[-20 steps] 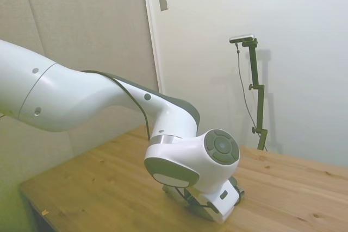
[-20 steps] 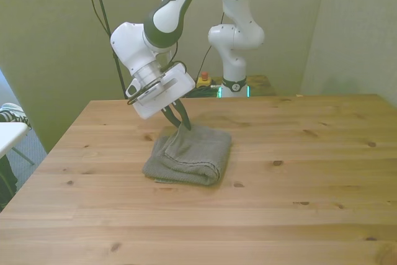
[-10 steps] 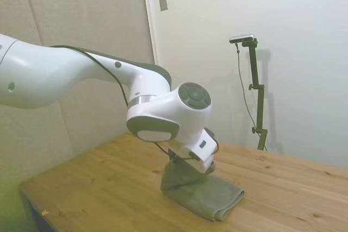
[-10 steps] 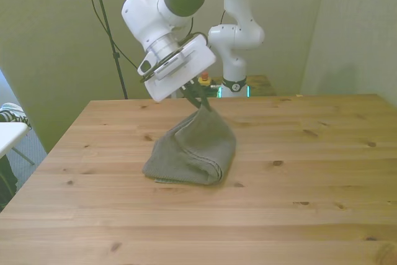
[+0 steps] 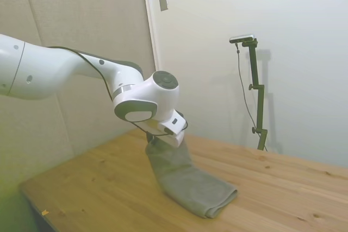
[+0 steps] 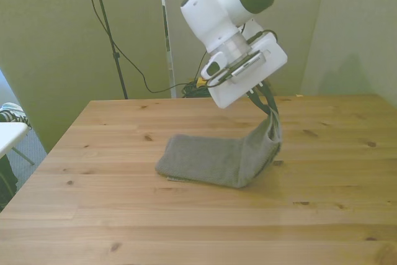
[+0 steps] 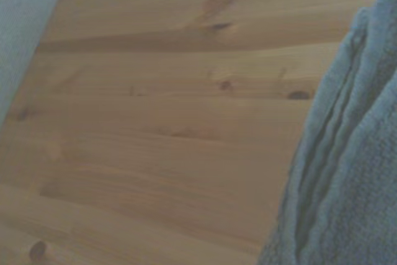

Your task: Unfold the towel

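Note:
The grey-green towel (image 6: 214, 159) lies partly on the wooden table (image 6: 124, 215), its lower part flat and spread toward the front view's left. Its other end rises steeply to my gripper (image 6: 272, 112), which is shut on the towel's upper edge above the table. In the side view the towel (image 5: 190, 184) hangs from under the white hand (image 5: 169, 129) and slopes down to the tabletop, where a folded edge rests. A dark finger shows just under the hand there. Close up, the wrist view shows the towel (image 7: 353, 166) as hanging folds over bare wood (image 7: 155, 122).
The table's left edge (image 6: 46, 153) in the front view is near a white object (image 6: 9, 136) off the table. A wall stands behind the table in the side view (image 5: 304, 80). Bare wood (image 6: 335, 153) lies to the front view's right of the towel.
The gripper has risen and swung toward the front view's right, carrying the towel's upper edge. The towel has gone from a folded heap to a longer strip, one end lifted.

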